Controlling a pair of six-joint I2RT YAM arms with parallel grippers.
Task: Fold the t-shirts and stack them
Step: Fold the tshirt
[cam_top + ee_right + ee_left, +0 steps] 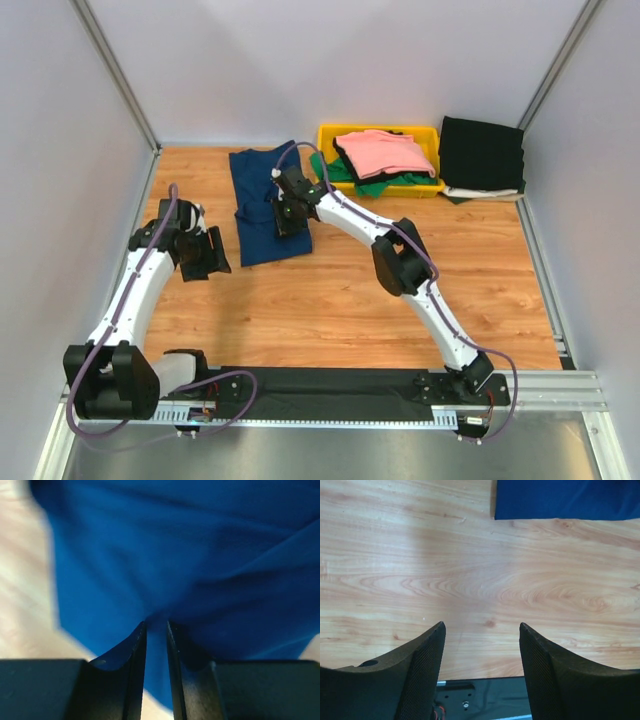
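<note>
1 wooden table carries 2 arms and at least 5 tees. 1 navy tee lies spread on the far left-centre of the table. 1 black tee sits folded at the far right with a white edge showing beneath it. 1 yellow bin stands just left of the black tee and holds 1 pink tee lying on 1 black tee, with 1 green tee beneath.

The right gripper has its fingers nearly pressed together, pinching a fold of the navy tee, with blue cloth filling the narrow gap. The left gripper stands spread over bare wood, touching nothing, with the navy tee's corner well ahead of it.

The right arm reaches from the near right across to the far left, elbow bent, wrist angled down onto the tee's right part. The left arm leans up the left side, its gripper raised near the tee's near left edge.
</note>
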